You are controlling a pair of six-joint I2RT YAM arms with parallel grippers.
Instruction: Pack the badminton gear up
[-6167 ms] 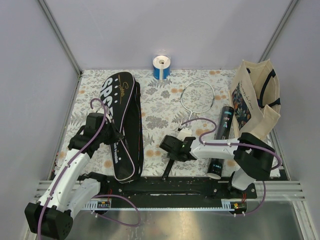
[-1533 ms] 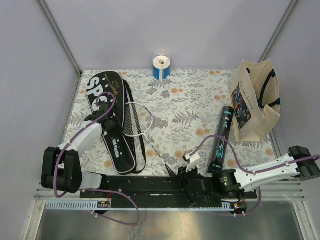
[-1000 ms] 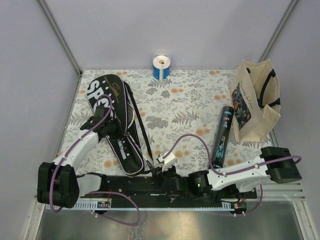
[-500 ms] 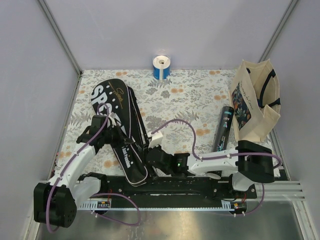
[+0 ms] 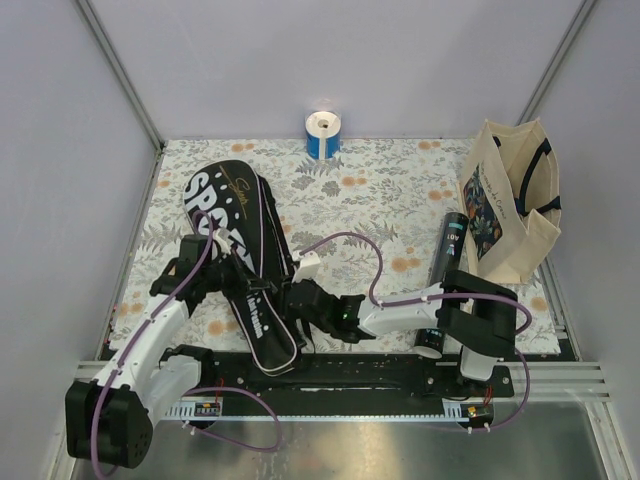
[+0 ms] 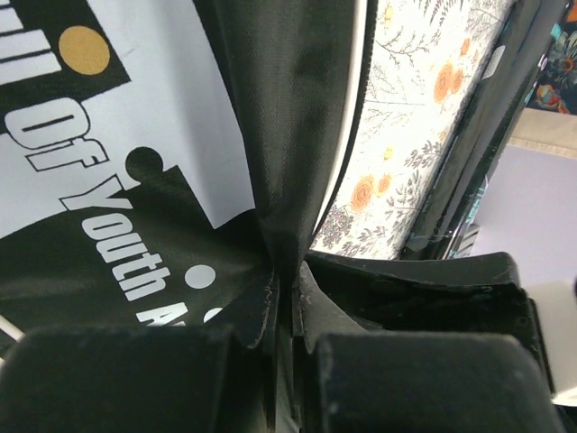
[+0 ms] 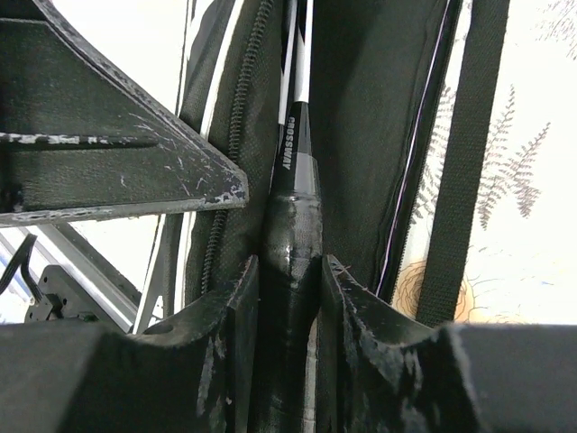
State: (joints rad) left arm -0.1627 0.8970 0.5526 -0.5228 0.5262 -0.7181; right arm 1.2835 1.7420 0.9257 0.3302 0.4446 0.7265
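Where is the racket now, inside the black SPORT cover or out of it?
The racket is partly in: its shaft runs into the cover at the open zip, its handle outside, clamped in the right gripper.

The head of the racket [image 7: 290, 244] is hidden, seemingly inside the racket cover [image 7: 379, 135], toward the top of the right wrist view. The white lettering [image 6: 99, 225] is cut off at the left wrist view's left edge. In the top view, part of the black tube [image 5: 447, 248] is covered by the right arm [image 5: 480, 305].
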